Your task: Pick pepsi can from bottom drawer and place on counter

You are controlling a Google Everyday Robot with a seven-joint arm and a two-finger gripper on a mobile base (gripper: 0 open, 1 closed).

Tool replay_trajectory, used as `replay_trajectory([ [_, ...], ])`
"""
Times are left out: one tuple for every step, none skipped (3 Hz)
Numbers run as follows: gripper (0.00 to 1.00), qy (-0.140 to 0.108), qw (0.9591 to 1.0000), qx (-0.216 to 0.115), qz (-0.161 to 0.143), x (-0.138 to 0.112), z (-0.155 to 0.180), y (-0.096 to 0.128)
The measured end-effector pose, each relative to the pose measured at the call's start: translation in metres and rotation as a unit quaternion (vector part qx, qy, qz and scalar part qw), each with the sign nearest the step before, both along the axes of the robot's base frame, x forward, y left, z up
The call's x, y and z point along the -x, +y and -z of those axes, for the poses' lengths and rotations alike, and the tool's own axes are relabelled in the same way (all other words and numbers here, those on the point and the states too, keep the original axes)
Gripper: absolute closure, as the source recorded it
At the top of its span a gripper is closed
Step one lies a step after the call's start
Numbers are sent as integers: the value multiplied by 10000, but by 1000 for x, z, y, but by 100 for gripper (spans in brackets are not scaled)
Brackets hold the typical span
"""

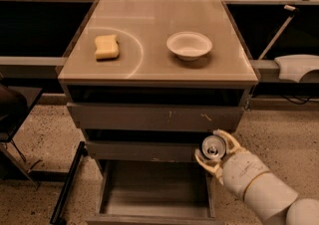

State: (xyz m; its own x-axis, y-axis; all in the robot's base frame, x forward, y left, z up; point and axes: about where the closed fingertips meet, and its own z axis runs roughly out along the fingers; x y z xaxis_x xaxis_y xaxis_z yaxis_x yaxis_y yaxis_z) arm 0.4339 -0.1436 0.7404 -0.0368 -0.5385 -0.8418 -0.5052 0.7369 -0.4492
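Note:
My gripper (215, 151) is shut on the pepsi can (214, 146), whose shiny silver lid faces up. I hold it in the air above the right side of the open bottom drawer (154, 191), level with the middle drawer face. The can's dark body is mostly hidden by my pale fingers (230, 142). The drawer's grey floor shows nothing on it. The counter (159, 27) is the glossy beige slab above, with a faint pale arc mark.
A yellow sponge (106, 46) lies on the counter's left and a white bowl (189, 45) on its right. Two grey drawer faces (154, 116) sit between counter and open drawer. A black bar (67, 184) leans at the lower left.

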Motion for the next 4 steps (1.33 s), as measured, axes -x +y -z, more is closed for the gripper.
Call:
replay_trajectory([
  [100,-865,9944,488,-373,5,-135,26],
  [100,-1195,9896,484,-636,19,-186,44],
  [100,-1190,9896,485,-640,19,-185,45],
  [100,-1120,9917,280,-559,4,-190,43],
])
